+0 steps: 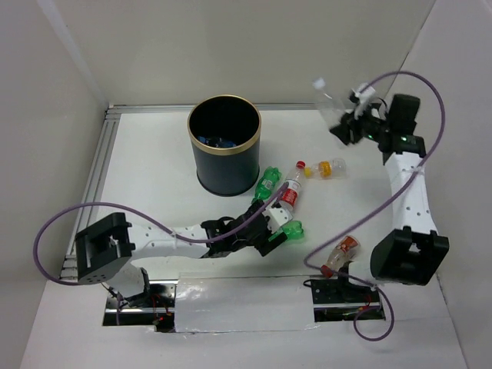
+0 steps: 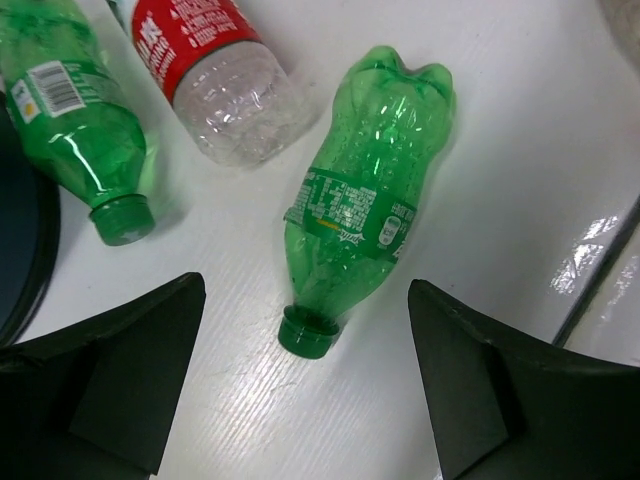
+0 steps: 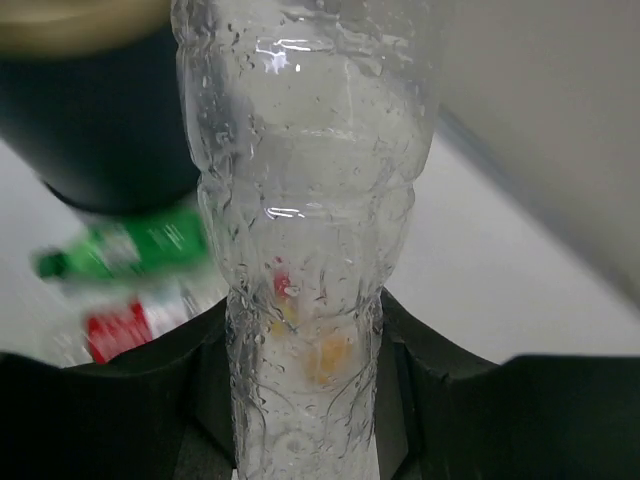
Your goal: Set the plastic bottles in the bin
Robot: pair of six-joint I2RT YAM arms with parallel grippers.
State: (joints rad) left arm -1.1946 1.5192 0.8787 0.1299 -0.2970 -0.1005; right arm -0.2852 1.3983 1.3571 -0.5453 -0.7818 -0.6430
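The dark bin (image 1: 224,146) with a gold rim stands at the back centre, with some bottles inside. My left gripper (image 2: 305,390) is open over the table, and the cap of a lying green bottle (image 2: 365,200) rests between its fingers without touching them. In the top view this gripper (image 1: 273,228) is beside that green bottle (image 1: 290,231). My right gripper (image 3: 305,330) is shut on a clear bottle (image 3: 310,200). It holds the clear bottle (image 1: 327,100) raised at the back right, to the right of the bin.
A second green bottle (image 1: 267,184) and a red-labelled bottle (image 1: 289,192) lie just right of the bin. A yellow-labelled bottle (image 1: 330,167) lies further right. Another bottle with an orange-red label (image 1: 340,254) lies by the right arm's base. White walls enclose the table.
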